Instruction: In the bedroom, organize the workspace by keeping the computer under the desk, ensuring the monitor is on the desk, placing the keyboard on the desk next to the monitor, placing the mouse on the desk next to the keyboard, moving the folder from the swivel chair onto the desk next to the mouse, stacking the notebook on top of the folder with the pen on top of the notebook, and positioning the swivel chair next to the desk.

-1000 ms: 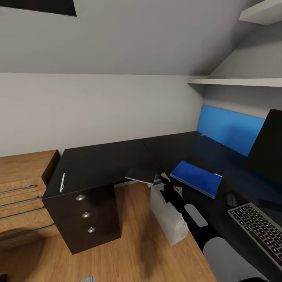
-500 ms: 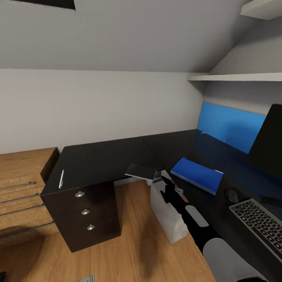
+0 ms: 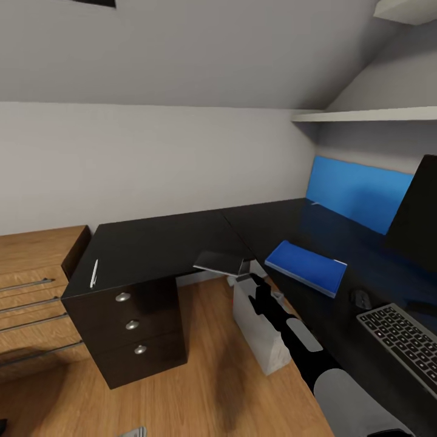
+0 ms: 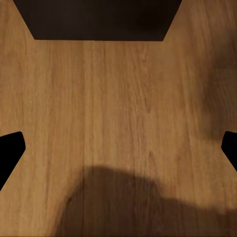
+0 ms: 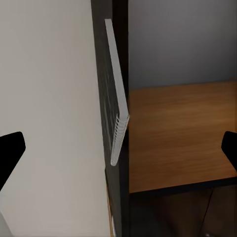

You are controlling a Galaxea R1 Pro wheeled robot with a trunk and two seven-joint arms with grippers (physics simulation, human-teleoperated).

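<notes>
From where I stand, the black L-shaped bench (image 3: 158, 249) fills the middle of the head view, and much of the job looks done: the blue folder (image 3: 306, 267) lies flat on it right of centre, the mouse (image 3: 362, 298) just below and to the right, the keyboard (image 3: 403, 346) at the lower right, and the dark monitor (image 3: 422, 212) at the right edge. A white pen (image 3: 94, 272) rests near the bench's left edge above the drawers (image 3: 132, 325), well apart from the folder. The grey notebook (image 3: 220, 263) lies at mid-frame on the bench's front edge near the inner corner, over the pale computer (image 3: 258, 328) on the floor. It is not yet held by the right tool (image 3: 244, 271), whose fingers are spread wide. In the right wrist view the notebook (image 5: 116, 118) shows edge-on. The left tool (image 4: 118, 150) has its fingertips spread wide over bare wooden floor (image 4: 118, 98), holding nothing. I judge the notebook is still resting on the bench; the next move calls for closing the right tool on it.
</notes>
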